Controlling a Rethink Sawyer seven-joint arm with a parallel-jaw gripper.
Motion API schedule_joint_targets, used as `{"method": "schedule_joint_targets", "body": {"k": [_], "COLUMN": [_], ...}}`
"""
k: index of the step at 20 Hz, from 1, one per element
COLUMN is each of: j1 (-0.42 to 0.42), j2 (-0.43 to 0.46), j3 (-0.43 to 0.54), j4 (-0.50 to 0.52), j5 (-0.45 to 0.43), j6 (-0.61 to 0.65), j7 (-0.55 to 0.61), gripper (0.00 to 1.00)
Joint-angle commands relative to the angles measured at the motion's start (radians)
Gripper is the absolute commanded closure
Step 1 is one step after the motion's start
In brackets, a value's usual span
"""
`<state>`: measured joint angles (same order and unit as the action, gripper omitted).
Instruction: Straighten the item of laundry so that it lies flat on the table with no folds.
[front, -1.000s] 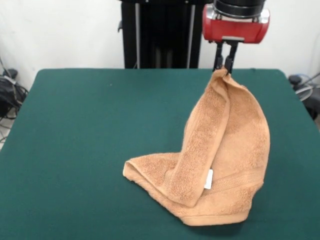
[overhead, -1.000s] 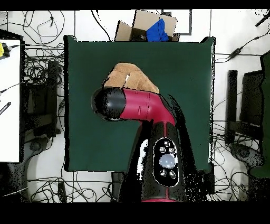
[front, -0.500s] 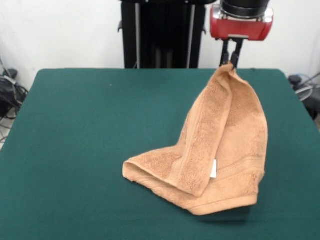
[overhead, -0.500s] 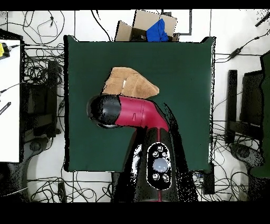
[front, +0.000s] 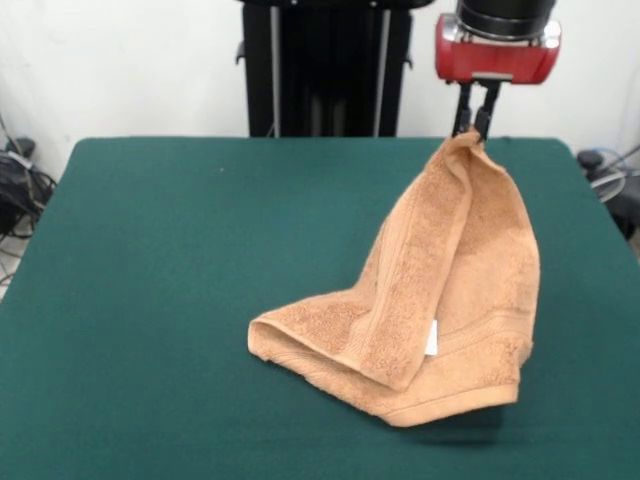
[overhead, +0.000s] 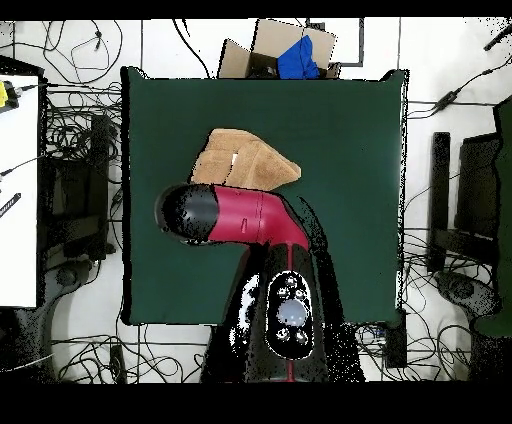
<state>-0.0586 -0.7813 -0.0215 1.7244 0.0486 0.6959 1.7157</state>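
Towel (front: 440, 300) hangs folded from the tool (front: 477, 128) pinching its corner, its lower end resting on the table (front: 160, 260).

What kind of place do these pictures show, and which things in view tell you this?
Probably a robotics lab, not a home. A red and black robot arm holds a towel over a green table, and loose cables cover the floor all round it.

White wall (front: 120, 60), pale floor (overhead: 420, 40) strewn with cables (overhead: 75, 130), cardboard box (overhead: 262, 50)
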Motion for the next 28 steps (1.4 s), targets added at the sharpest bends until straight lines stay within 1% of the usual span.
{"method": "schedule_joint_targets", "body": {"k": [1,2,9,11,15,17,22,25,28], "j1": [0.019,0.023,0.039,0.048,0.043,0.042,0.041,0.045,0.042], "j2": [0.03,0.033,0.041,0.046,0.044,0.034,0.007,0.013,0.043], "j3": [-0.049,-0.057,-0.074,-0.083,-0.08,-0.082,-0.098,-0.111,-0.112], "j4": [0.095,0.093,0.094,0.089,0.098,0.093,0.04,-0.012,-0.068], "j5": [0.023,0.027,0.038,0.053,0.068,0.072,0.077,0.075,0.075], "j6": [-0.108,-0.116,-0.124,-0.084,-0.08,-0.057,0.028,0.075,0.091], "j7": [0.283,0.289,0.298,0.311,0.297,0.288,0.273,0.276,0.278], "gripper": [1.0,0.0,0.0,0.0,0.0,0.0,0.0,0.0,0.0]}}
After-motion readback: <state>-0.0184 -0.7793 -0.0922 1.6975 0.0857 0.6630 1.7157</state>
